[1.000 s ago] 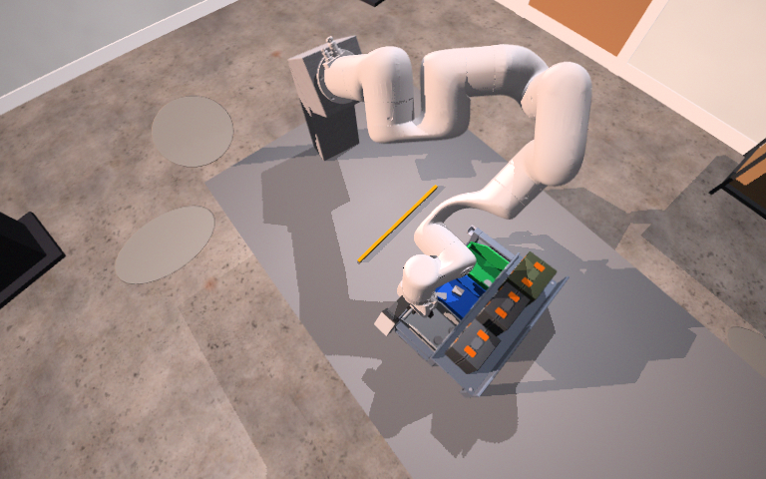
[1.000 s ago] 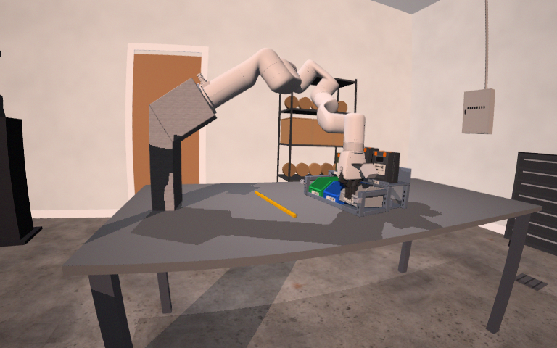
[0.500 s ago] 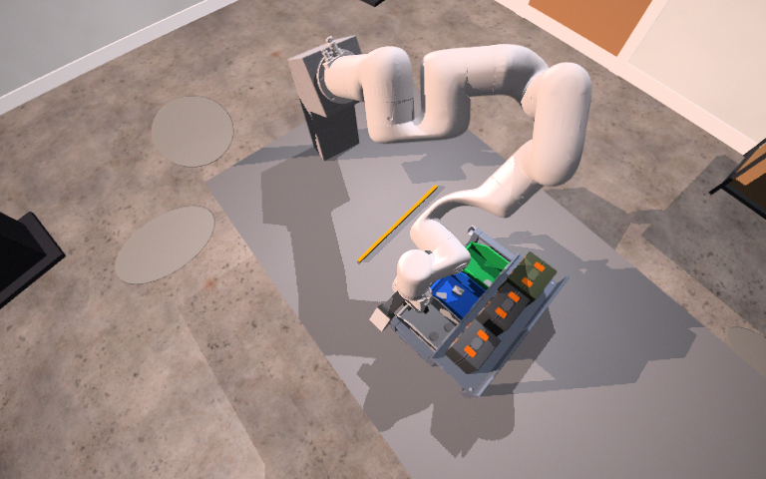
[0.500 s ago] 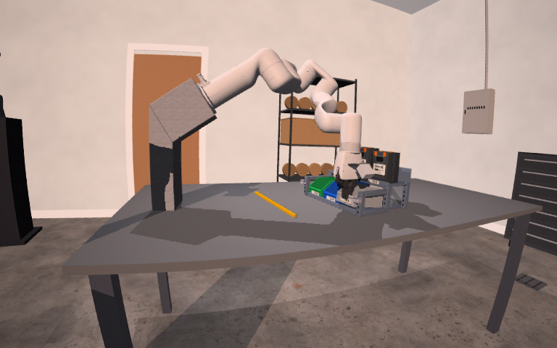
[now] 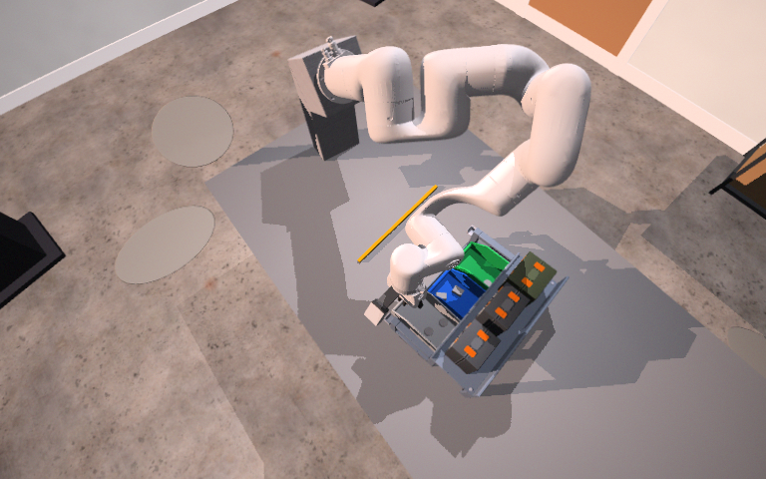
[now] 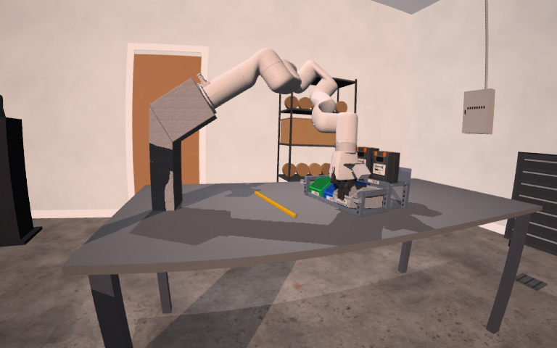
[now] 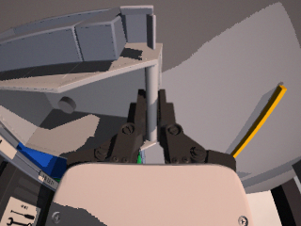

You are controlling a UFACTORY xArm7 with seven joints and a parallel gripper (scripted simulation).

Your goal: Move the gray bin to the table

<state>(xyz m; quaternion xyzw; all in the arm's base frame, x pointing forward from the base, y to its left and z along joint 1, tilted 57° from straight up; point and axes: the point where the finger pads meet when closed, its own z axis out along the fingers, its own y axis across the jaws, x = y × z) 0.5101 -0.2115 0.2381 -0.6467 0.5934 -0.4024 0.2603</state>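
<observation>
So the gripper (image 5: 416, 303) (image 6: 341, 199) (image 7: 151, 101) was clamped on the gray bin (image 5: 422, 317) (image 6: 371, 201) (image 7: 105, 96), one finger on each side of its front lip. The bin was at the end of the lower row, and I couldn't tell if its base was off the shelf (image 5: 476, 389) (image 6: 360, 205) (image 7: 96, 40) at all.

What the next move hinged on, imo: the bin's body lay to one side of the fingers, left in the wrist view, its long axis running from the lip back into the shelf. The open side was the other way, towards the yellow stick (image 5: 397, 224) (image 6: 275, 204) (image 7: 260, 122). Only one arm, so no choice there. I'd have gone up a bit, then out, keeping it level, as a lip-only grip could let the back sag.

Count: one gray bin with two round parts visible, then one blue bin (image 5: 452, 304) (image 6: 328, 191) (image 7: 44, 160) with at least two pale pieces, then one green bin (image 5: 480, 265) (image 6: 319, 186). Behind them, three dark boxes (image 5: 474, 344) (image 6: 386, 166) (image 7: 19, 207) up top.
</observation>
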